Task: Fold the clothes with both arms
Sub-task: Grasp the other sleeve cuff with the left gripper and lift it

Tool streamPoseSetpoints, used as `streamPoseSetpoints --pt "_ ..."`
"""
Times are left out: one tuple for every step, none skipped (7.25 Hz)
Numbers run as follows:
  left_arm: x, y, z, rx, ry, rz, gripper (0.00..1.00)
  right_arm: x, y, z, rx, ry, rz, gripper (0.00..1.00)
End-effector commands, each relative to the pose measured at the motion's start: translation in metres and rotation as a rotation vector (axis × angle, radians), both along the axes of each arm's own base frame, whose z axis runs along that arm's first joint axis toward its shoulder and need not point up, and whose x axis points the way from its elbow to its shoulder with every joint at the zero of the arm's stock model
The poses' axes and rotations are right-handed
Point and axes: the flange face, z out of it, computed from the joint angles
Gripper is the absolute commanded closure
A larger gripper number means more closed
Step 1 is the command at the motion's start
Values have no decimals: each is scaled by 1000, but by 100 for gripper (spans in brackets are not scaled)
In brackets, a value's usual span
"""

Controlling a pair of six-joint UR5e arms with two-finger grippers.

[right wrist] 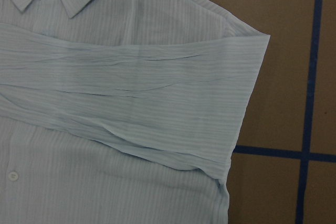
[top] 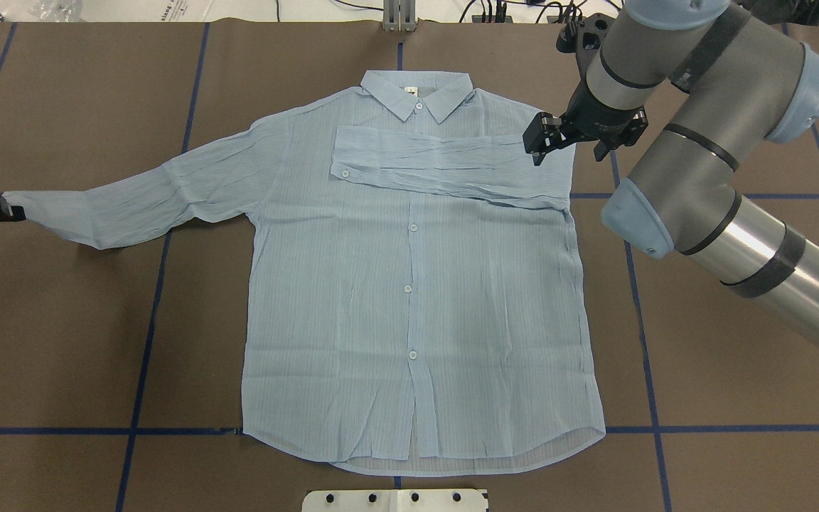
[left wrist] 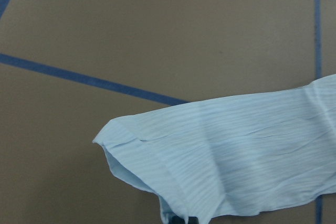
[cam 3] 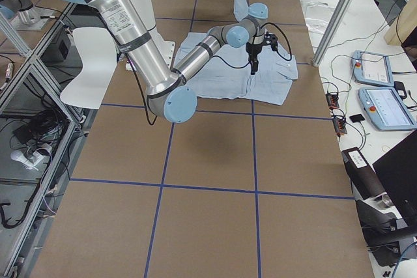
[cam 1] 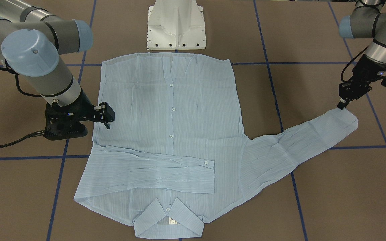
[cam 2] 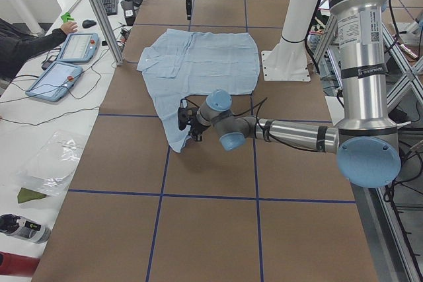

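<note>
The light blue striped shirt [top: 416, 284] lies flat and buttoned on the table, its collar [top: 416, 96] on the far side from the robot. One sleeve [top: 445, 167] is folded across the chest. My right gripper [top: 536, 141] hovers open over that fold near the shoulder, holding nothing; the right wrist view shows the folded sleeve [right wrist: 131, 98]. The other sleeve [top: 168, 192] stretches out sideways. My left gripper [cam 1: 342, 105] is shut on its cuff [left wrist: 210, 161], which is lifted slightly off the table.
The brown table [top: 61, 320] carries a grid of blue tape lines. The white pedestal base [cam 1: 176, 26] stands just behind the shirt's hem. Beyond the table's far edge are tablets [cam 2: 69, 47] and a person's hand.
</note>
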Motion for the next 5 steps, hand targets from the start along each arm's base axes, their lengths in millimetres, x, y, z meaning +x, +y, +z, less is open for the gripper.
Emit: streamPoseSetpoints --pt "7 -47 -92 65 39 -39 100 30 12 31 -9 43 -18 0" --pt "28 -75 -148 56 26 -42 100 46 14 56 -4 67 -37 0" --pt "51 -103 -216 56 2 -64 100 62 14 82 4 92 -61 0" --pt "103 -103 -286 22 -41 -22 100 83 15 103 22 110 -87 0" --pt "149 -92 -335 11 -95 -5 100 105 13 121 32 126 -98 0"
